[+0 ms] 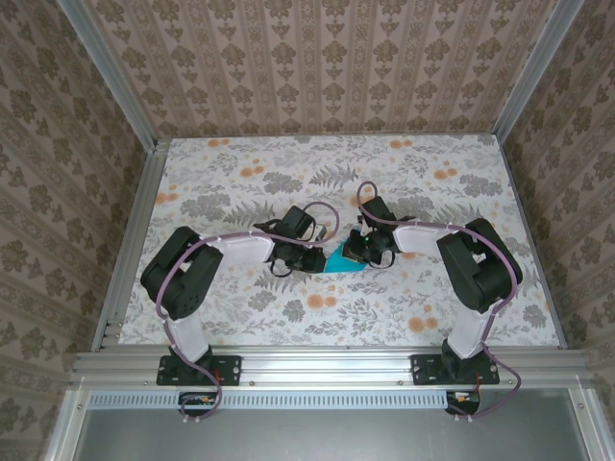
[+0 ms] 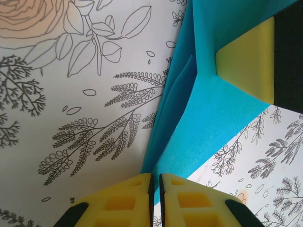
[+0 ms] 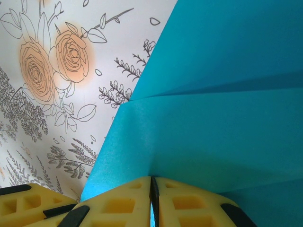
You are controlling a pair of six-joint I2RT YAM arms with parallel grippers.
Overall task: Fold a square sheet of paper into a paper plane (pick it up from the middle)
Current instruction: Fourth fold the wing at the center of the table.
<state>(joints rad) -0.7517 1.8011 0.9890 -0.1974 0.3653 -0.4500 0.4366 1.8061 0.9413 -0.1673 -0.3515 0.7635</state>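
Observation:
The square sheet of paper [image 1: 342, 260] is bright turquoise-blue and folded into layered flaps, held just above the middle of the table between both arms. My left gripper [image 1: 318, 257] is shut on its narrow lower edge; the yellow pads [image 2: 135, 198] pinch the paper [image 2: 208, 113] where it tapers. The right gripper's yellow finger [image 2: 248, 61] presses the far end of the sheet. My right gripper [image 1: 361, 250] is shut on a raised crease of the paper [image 3: 213, 118], its pads [image 3: 189, 203] meeting on the fold. A left finger [image 3: 23, 205] shows at the bottom left.
The table [image 1: 240, 317] has a floral cloth with grey leaves and orange roses [image 3: 52, 61]. Patterned walls and aluminium rails [image 1: 135, 240] enclose it on three sides. Both arms lean inward, their cables [image 1: 221, 240] looping above them.

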